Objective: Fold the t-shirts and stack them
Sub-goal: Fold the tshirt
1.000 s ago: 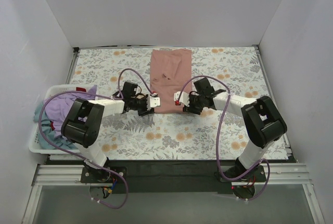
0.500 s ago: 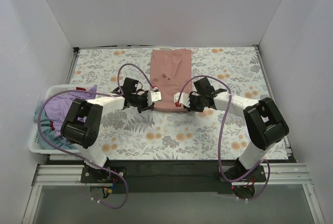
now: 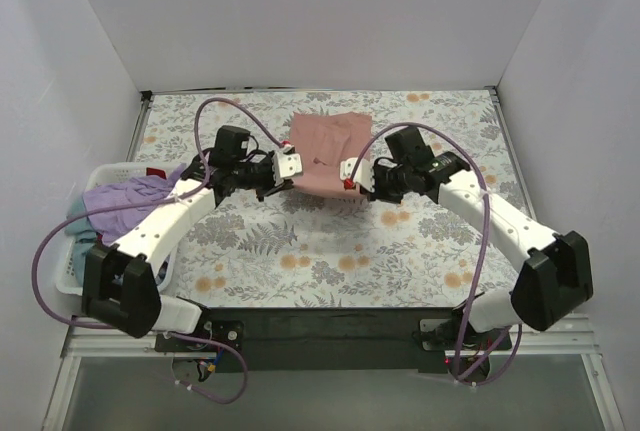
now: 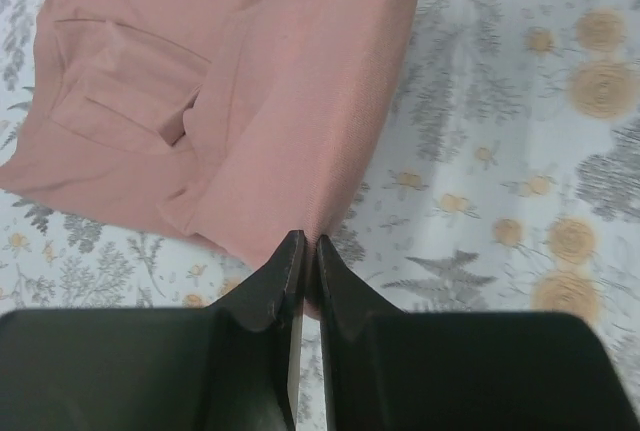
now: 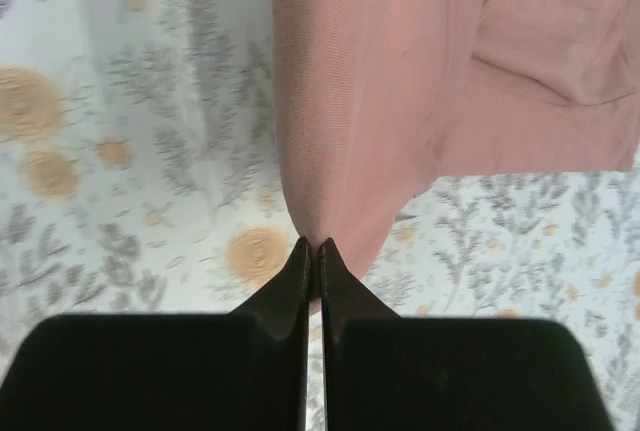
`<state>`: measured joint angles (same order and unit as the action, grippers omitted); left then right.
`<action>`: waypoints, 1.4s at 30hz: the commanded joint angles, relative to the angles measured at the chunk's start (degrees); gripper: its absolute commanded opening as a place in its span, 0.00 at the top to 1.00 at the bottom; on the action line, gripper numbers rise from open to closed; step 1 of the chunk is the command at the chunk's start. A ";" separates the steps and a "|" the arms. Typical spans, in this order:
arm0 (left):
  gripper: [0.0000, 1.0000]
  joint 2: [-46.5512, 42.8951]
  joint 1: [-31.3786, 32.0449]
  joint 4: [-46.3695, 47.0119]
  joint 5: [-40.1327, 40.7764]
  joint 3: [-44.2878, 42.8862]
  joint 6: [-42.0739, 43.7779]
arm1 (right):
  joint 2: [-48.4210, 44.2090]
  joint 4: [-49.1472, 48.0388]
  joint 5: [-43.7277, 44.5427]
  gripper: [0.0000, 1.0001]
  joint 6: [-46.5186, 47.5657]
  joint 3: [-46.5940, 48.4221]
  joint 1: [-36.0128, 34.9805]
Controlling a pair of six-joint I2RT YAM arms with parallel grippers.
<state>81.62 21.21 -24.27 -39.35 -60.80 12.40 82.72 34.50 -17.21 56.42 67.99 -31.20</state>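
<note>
Enclosure: plain white back wall [image 3: 320, 21], left wall [image 3: 50, 101] and right wall [image 3: 590, 101], all matte, closing three sides. Surface [image 3: 300, 261] is covered by a white cloth printed with grey foliage and orange flowers, and runs wall to wall. A white plastic basket [image 3: 66, 286] sits at the surface's left edge, against the left wall. A black strip [image 3: 330, 326] runs along the near edge, with an aluminium rail [image 3: 110, 336] in front of it and a grey panel [image 3: 330, 396] below. Light is even and diffuse, shadows soft. No windows in view.
</note>
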 commanded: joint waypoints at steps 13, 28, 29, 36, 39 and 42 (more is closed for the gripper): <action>1.00 -13.87 2.34 -22.41 -5.21 -3.63 -0.80 | -7.42 22.80 -5.37 0.99 -6.15 7.32 -8.53; 1.00 2.92 -4.59 -16.07 -9.25 -11.44 2.19 | 10.88 23.24 -9.24 0.99 3.51 20.69 1.05; 1.00 4.84 -4.86 -16.07 -9.25 -12.41 2.27 | 11.84 23.42 -9.50 0.99 4.04 21.39 1.66; 1.00 14.78 -7.24 -14.32 -9.78 -17.69 3.24 | 23.77 23.24 -9.33 0.99 9.49 26.93 5.36; 1.00 20.48 -7.68 -8.53 -8.82 -17.87 1.49 | 30.45 23.07 -9.15 0.99 10.90 30.97 7.29; 1.00 24.01 -7.76 -5.44 -8.20 -18.48 -0.53 | 36.70 22.89 -9.24 0.99 11.43 35.54 8.79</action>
<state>104.12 14.20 -34.48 -47.97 -77.06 13.47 115.24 56.60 -27.14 65.21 99.22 -24.36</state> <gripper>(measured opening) 0.058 0.031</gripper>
